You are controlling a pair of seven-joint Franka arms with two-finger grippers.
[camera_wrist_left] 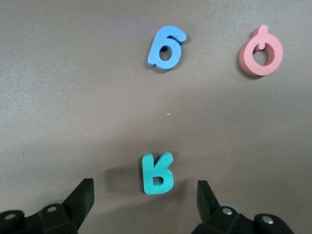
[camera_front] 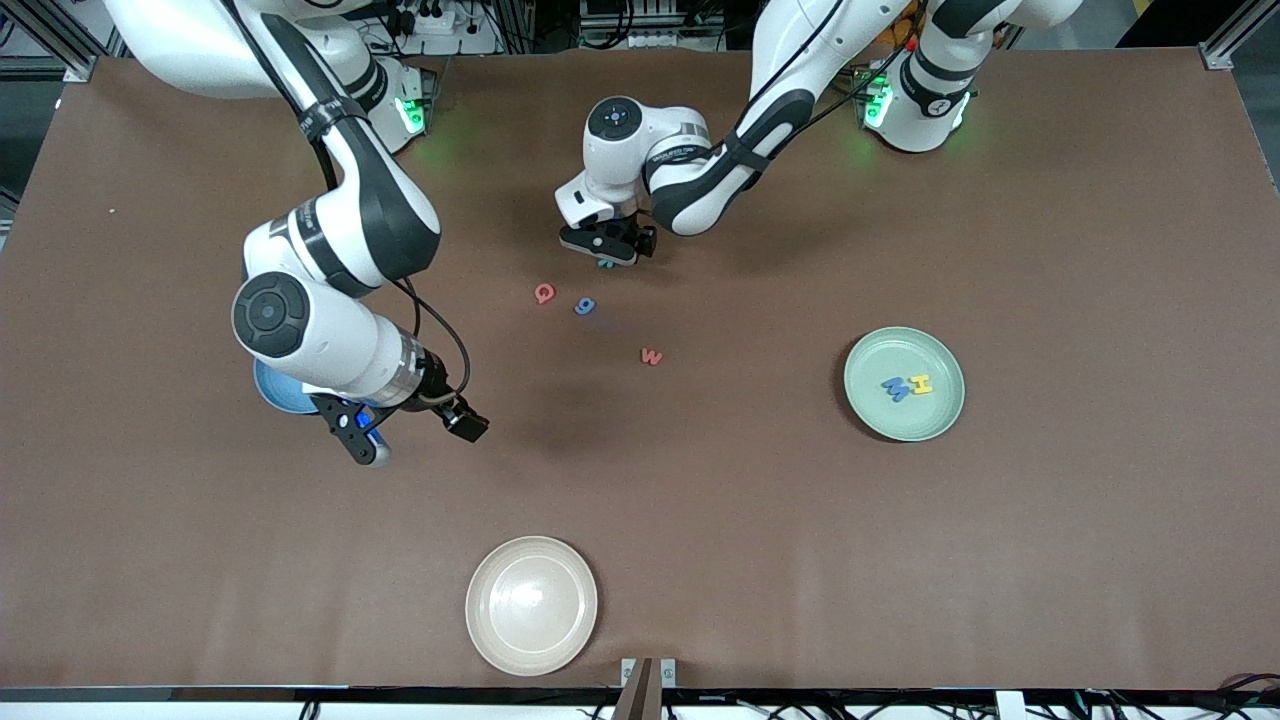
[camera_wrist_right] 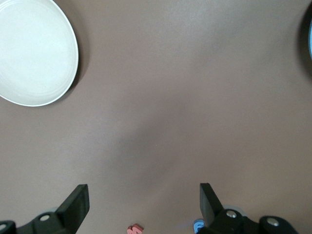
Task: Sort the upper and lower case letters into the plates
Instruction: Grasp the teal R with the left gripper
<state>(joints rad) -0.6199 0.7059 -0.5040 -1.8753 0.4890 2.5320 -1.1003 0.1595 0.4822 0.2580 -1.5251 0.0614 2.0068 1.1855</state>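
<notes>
A brown tabletop (camera_front: 1000,550) carries three plates. A mint green plate (camera_front: 904,384) sits toward the left arm's end, already holding a blue letter (camera_front: 895,388) and a yellow H (camera_front: 921,383), so it looks like the capitals' plate. A sky blue plate (camera_front: 275,395) lies toward the right arm's end, mostly hidden under the right arm. A cream plate (camera_front: 531,604) near the tabletop's front edge is empty.

The left arm reaches in from its base, its wrist bent downward. The left claw (camera_wrist_left: 146,195) hangs low, fingers wide, one on each side of a teal letter (camera_wrist_left: 157,173), probably readying a pinch. Nearer the front camera lie a red Q (camera_front: 544,293), a blue g (camera_front: 585,306) and a red w (camera_front: 651,356), all unsorted.

The right claw (camera_front: 365,432), fingers wide and empty, waits over bare table beside the blue plate.
</notes>
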